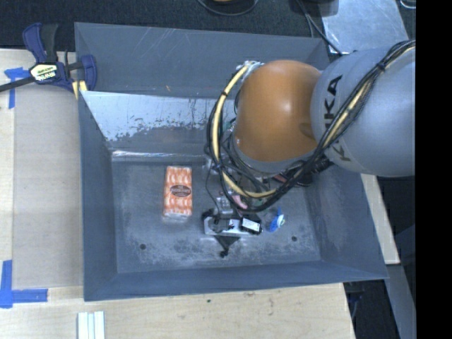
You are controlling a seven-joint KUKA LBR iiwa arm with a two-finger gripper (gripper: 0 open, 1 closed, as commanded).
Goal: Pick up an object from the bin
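We cannot tell whether the jaws, low over the floor of the bin (99,210) near the middle of its front edge, are spread or pressed together. A small blue-and-white thing (274,222) lies just beside them, toward the wall the arm (367,119) reaches over. An orange packet (178,191) lies near them, toward the opposite wall.

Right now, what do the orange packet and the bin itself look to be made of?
Orange packet: probably a thin plastic film wrapper, printed, slightly glossy, going by its flat shape and pale crimped end. Bin: painted or bare sheet metal, matte grey, with scratches and worn patches on its back wall.
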